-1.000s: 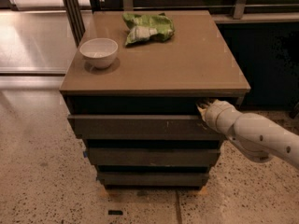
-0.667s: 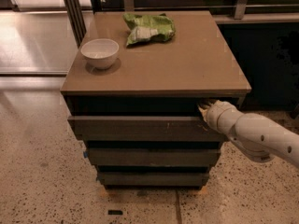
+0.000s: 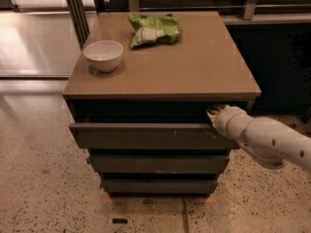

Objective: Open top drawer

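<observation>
Pincer (image 3: 212, 114) is at the right end of the cabinet, tip tucked into the dark gap under the worktop (image 3: 204, 72) lip, just above the upper edge of the top drawer (image 3: 146, 136). Can't tell if it's open or closed, the tip is lost in the shadow. White arm (image 3: 272, 141) comes in low from the right.

Placement makes sense: the fronts are handleless and slanted, so the top edge is the only purchase, and hooking behind it is my guess at the plan.

Top drawer is the widest front, directly under the worktop, pale scratches right of centre. It sits proud of the two narrower fronts (image 3: 158, 163) below. Looks barely started, if at all.

Off-centre pull at the right end could rack the drawer.

White bowl (image 3: 103, 54) and green snack bag (image 3: 155, 29) sit on the worktop, well clear of the pull. Bag print not readable, no other labels seen.
</observation>
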`<state>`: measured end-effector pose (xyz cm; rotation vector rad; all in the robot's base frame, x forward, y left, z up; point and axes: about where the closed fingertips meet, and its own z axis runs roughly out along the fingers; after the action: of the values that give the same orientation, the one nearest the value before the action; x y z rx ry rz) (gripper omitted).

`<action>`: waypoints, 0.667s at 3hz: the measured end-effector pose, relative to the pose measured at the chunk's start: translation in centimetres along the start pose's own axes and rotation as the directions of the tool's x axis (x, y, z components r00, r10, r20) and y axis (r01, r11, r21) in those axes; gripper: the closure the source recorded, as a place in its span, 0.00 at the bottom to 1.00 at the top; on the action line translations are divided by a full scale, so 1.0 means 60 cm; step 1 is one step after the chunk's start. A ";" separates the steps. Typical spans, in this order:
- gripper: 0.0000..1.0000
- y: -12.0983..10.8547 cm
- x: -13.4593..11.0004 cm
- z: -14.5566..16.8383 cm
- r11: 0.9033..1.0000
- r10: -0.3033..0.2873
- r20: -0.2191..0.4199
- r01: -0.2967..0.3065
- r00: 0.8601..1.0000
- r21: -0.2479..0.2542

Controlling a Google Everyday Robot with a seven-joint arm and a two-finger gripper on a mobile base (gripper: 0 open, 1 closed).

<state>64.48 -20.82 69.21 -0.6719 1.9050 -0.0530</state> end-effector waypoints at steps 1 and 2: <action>1.00 0.009 0.019 -0.010 1.000 0.023 -0.049 -0.024 0.999 -0.017; 1.00 0.008 0.015 -0.013 1.000 0.023 -0.049 -0.024 0.999 -0.017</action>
<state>63.38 -21.08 68.62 -0.6655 1.9618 -0.0380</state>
